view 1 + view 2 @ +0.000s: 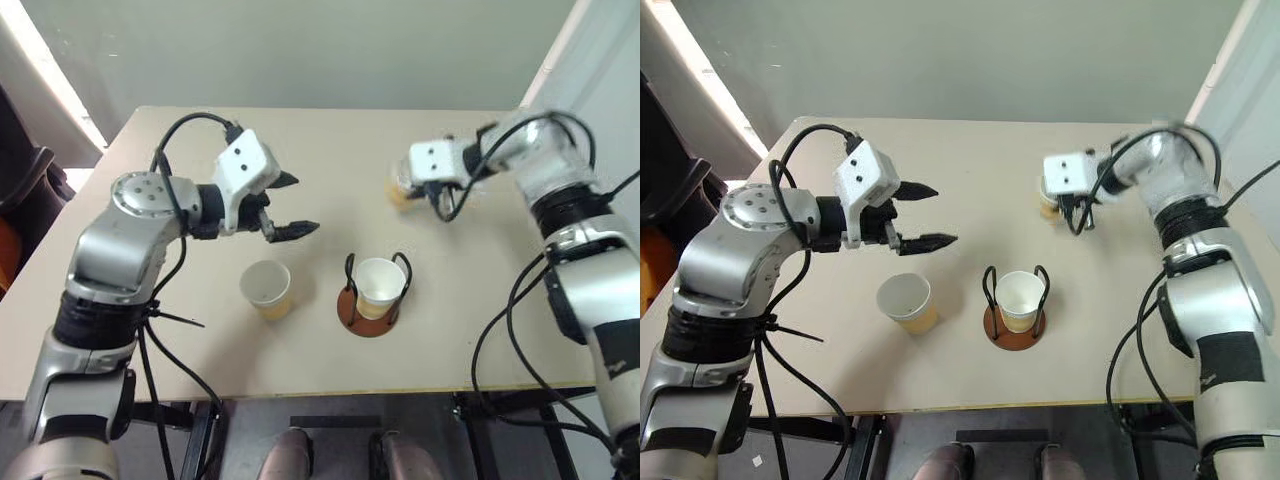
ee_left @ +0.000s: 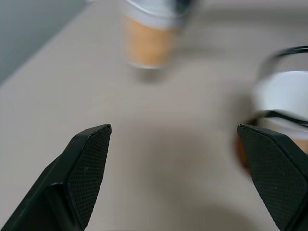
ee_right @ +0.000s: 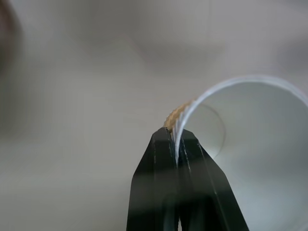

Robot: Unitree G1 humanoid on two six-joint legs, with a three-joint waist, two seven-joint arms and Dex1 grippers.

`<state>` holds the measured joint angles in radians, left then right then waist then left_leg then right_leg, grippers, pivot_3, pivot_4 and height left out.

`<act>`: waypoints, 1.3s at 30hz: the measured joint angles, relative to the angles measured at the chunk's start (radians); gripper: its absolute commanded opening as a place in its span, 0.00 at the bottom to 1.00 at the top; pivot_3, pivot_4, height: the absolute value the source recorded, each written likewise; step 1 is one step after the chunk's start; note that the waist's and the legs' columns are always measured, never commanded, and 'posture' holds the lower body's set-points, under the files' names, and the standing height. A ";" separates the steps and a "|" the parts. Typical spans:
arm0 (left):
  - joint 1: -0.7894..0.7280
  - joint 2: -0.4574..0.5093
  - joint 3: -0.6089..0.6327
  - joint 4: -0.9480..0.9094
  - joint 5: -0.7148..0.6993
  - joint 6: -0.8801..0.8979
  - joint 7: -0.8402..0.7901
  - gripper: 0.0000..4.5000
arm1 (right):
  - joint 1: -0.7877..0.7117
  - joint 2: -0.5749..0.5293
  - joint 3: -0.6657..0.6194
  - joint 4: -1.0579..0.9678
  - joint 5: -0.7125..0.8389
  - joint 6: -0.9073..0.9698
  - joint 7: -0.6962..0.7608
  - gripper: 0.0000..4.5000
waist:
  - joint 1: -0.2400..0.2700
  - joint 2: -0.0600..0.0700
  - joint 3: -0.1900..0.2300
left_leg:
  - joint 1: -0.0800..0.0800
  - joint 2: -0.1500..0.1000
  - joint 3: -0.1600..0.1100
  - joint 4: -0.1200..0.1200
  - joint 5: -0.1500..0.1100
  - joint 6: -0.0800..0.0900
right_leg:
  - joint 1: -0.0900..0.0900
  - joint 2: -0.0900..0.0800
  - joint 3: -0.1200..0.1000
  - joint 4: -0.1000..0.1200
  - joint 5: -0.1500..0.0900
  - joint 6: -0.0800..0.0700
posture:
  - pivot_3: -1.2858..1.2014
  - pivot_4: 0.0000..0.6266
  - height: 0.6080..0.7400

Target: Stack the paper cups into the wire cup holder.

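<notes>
Beige tabletop (image 1: 330, 150) fills the scene beneath a pale grey wall. On the left, the left gripper (image 1: 290, 205) hangs above the table with its two black fingers (image 2: 86, 168) spread wide apart and nothing between them. Just below and beside its fingertips stands a loose paper cup (image 1: 267, 288), upright, mouth up, clear of the fingers. Next along, past the fingertips toward the middle, is the wire cup holder (image 1: 371, 318), its reddish-brown disc flat on the table and its black wire loops rising around a second paper cup (image 1: 379, 285) seated upright inside it. On the right, the right gripper (image 3: 177, 137) has its fingers pinched together on the rim of a third paper cup (image 3: 260, 159), one finger inside the white mouth and one on the tan outer wall; whether this cup's base is clear of the table cannot be told.
</notes>
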<state>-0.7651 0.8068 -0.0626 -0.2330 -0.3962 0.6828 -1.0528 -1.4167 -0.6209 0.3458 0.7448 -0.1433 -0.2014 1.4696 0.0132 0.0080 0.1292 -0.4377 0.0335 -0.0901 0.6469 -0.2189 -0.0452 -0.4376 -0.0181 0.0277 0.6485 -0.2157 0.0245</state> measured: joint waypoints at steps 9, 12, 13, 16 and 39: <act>0.015 0.123 0.065 -0.011 -0.109 -0.022 -0.178 1.00 | 0.142 -0.321 0.102 -0.765 0.609 0.396 0.140 0.00 | 0.004 -0.001 -0.001 | 0.002 0.001 -0.001 0.002 0.001 0.000 | 0.005 0.001 0.001 -0.002 -0.002 -0.003 | 0.52 0.24 1.00; 0.019 0.156 0.066 -0.034 -0.156 -0.029 -0.254 1.00 | 0.150 -0.361 0.171 -0.813 0.619 0.396 0.140 0.00 | -0.003 -0.001 -0.001 | 0.005 0.001 -0.002 0.001 -0.004 0.011 | 0.005 0.001 0.001 0.002 -0.001 -0.004 | 0.52 0.24 1.00; 0.024 0.163 0.066 -0.039 -0.161 -0.031 -0.262 1.00 | 0.154 -0.367 0.186 -0.813 0.616 0.392 0.140 0.00 | -0.005 -0.001 -0.001 | 0.006 0.001 -0.002 0.000 -0.004 0.011 | 0.005 0.001 0.001 0.003 -0.001 -0.005 | 0.52 0.24 1.00; 0.066 0.188 0.067 -0.062 -0.166 -0.036 -0.284 1.00 | 0.169 -0.363 0.205 -0.809 0.576 0.375 0.140 0.00 | -0.009 -0.001 -0.001 | 0.011 0.001 -0.002 0.001 -0.003 0.012 | 0.006 0.001 0.001 0.011 -0.006 -0.014 | 0.52 0.24 1.00; 0.128 0.200 0.066 -0.139 -0.182 -0.004 -0.222 1.00 | 0.171 -0.278 0.317 -0.730 0.376 0.216 0.141 0.20 | -0.010 -0.001 -0.001 | 0.014 0.001 -0.002 0.000 -0.001 0.014 | 0.008 0.000 0.000 0.013 -0.007 -0.019 | 0.52 0.24 1.00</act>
<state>-0.6366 1.0069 0.0038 -0.3722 -0.5782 0.6791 -1.2748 -1.2455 -0.8988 0.6625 0.0151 0.2332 0.0142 1.6102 0.0033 0.0069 0.1285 -0.4235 0.0347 -0.0921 0.6465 -0.2196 -0.0309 -0.4295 -0.0176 0.0280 0.6619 -0.2224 0.0053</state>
